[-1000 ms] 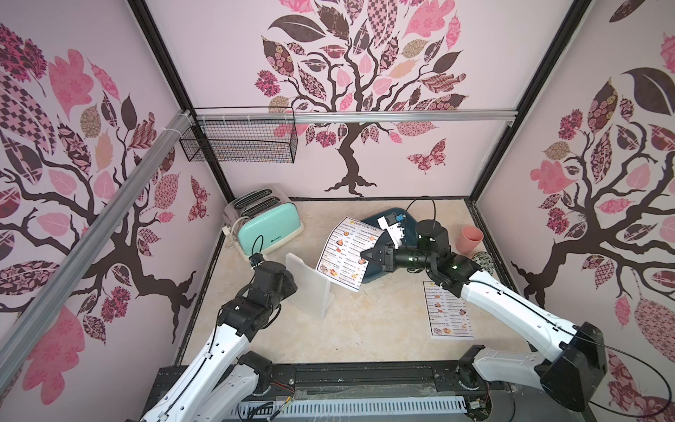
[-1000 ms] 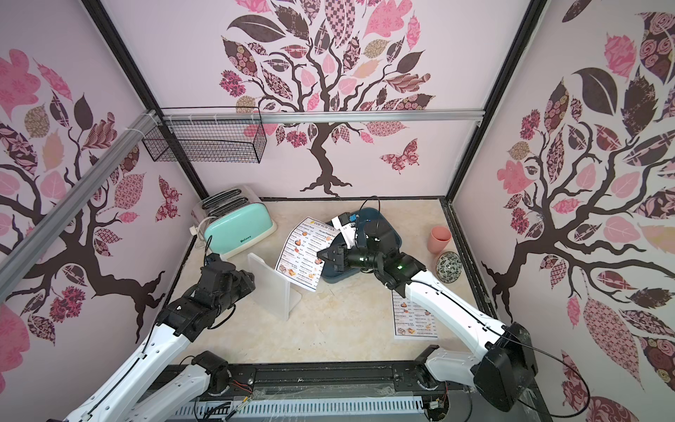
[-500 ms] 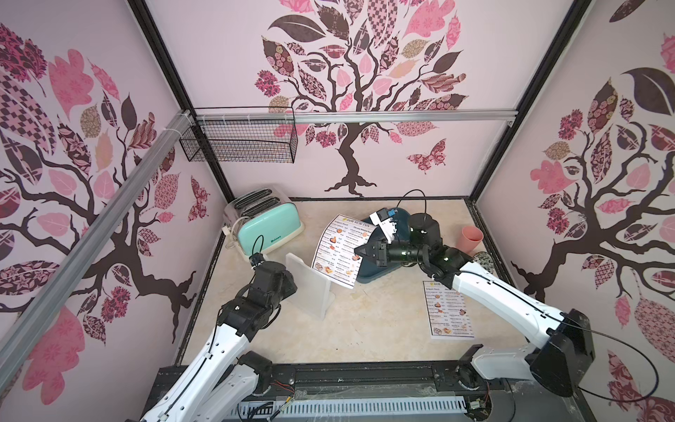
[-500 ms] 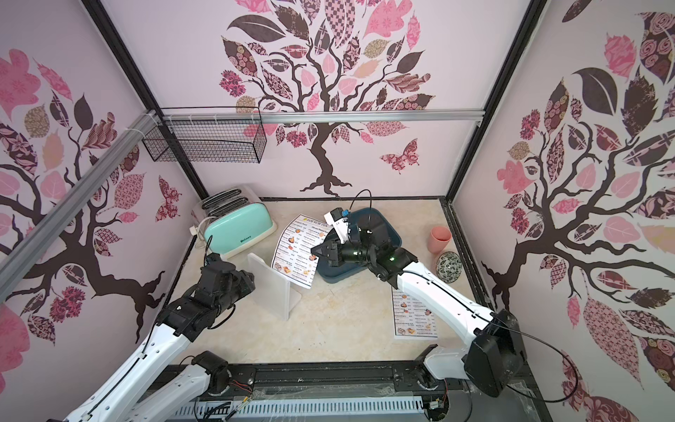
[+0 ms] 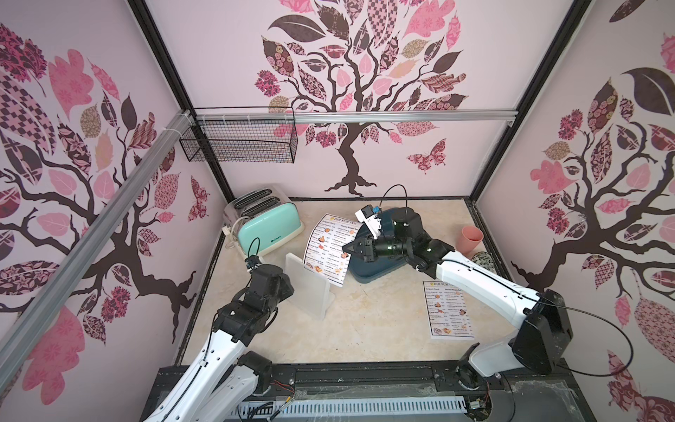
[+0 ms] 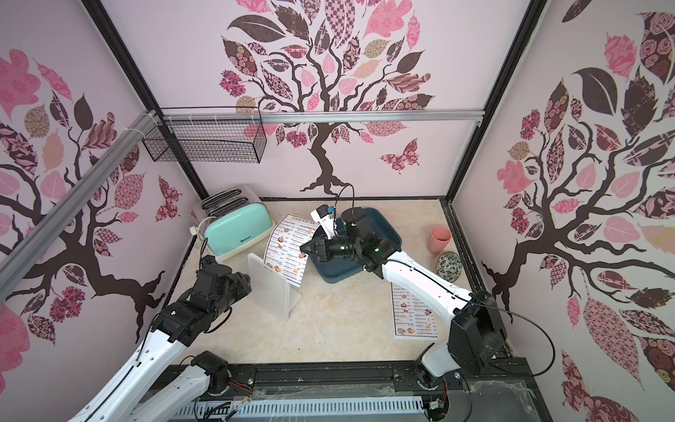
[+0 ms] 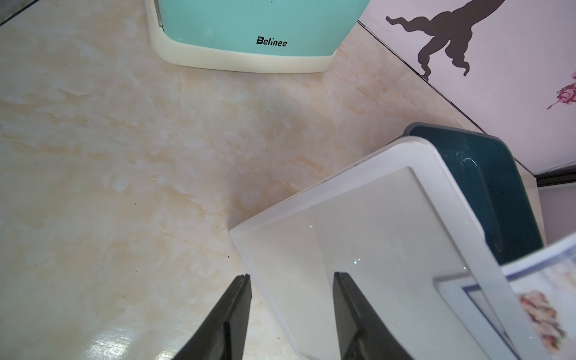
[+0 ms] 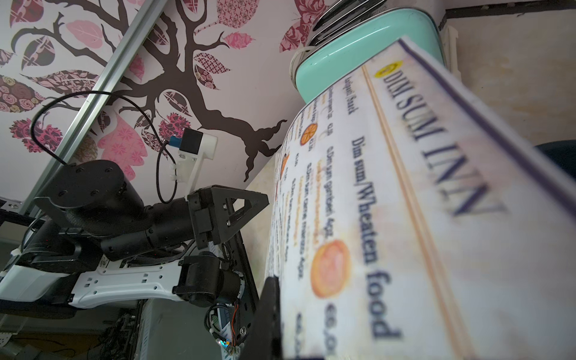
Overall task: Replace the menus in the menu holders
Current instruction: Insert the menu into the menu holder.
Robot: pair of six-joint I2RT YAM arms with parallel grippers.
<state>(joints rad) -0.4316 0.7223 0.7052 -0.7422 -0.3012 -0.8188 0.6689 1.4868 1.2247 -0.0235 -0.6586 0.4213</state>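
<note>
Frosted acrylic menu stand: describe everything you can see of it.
The frosted acrylic menu stand is a blank, translucent panel with rounded corners and a flat foot, standing on the beige marbled tabletop. No sheet shows inside. The left gripper is part open beside its end edge, not clamping it. A white DIM SUM INN paper menu hangs just beyond it; contact unclear.

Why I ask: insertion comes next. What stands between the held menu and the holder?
Nothing visible does. The menu, pinched by the right gripper, hangs close to the holder at its top edge; the tub lies beyond it.
</note>
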